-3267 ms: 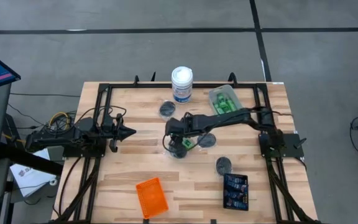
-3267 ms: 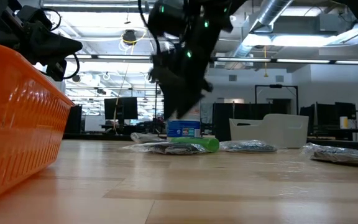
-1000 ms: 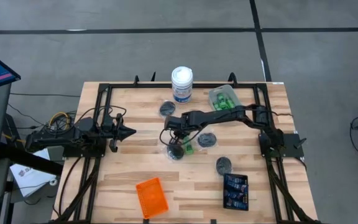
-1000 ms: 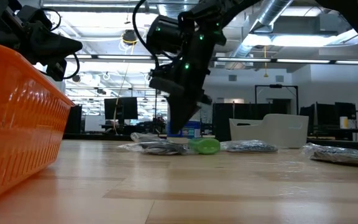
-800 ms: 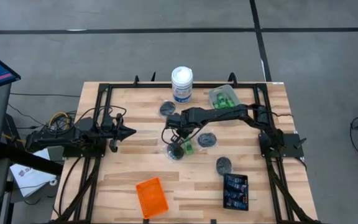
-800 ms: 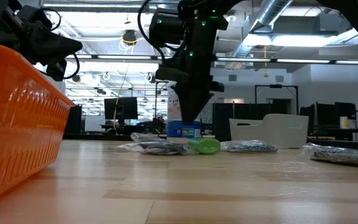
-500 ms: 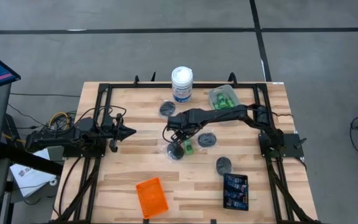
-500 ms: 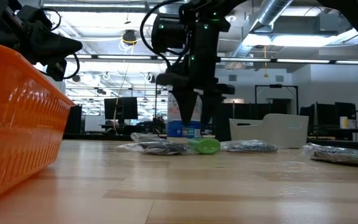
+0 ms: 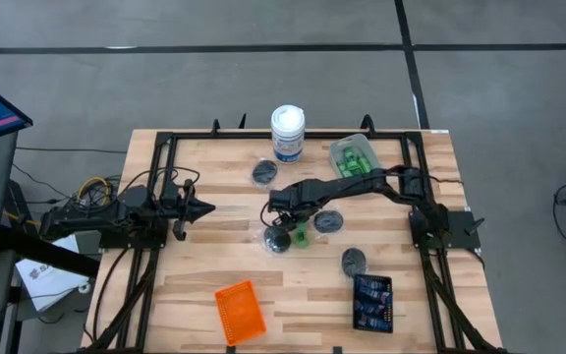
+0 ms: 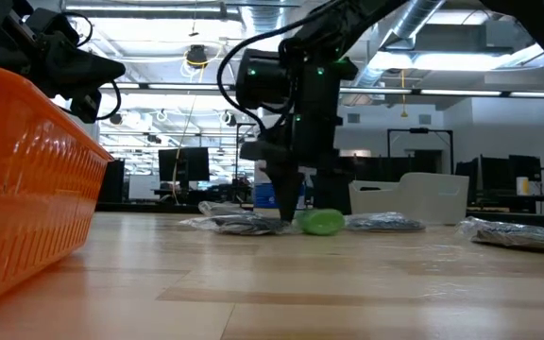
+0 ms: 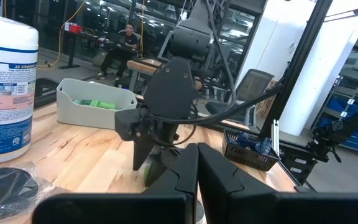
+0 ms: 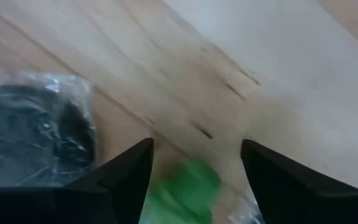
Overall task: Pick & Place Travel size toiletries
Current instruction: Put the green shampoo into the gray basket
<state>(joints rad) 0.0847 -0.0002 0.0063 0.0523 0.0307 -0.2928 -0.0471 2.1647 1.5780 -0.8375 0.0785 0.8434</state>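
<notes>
1. Right gripper (image 10: 297, 219): fingers still parted, lowered to the tabletop from its earlier height; a fresh pick looks about to begin.
2. Wrapped puck (image 9: 275, 239): just beside it.
3. Green bottle (image 10: 322, 222): lies between its fingers, not yet clamped.
4. Left gripper (image 9: 204, 207): closed, parked well apart.

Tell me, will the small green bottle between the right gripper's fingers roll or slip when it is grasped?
The green bottle lies on its side and looks rounded, so it may roll. Its surface seems smooth, so the open right gripper might squeeze it out. It looks light.
</notes>
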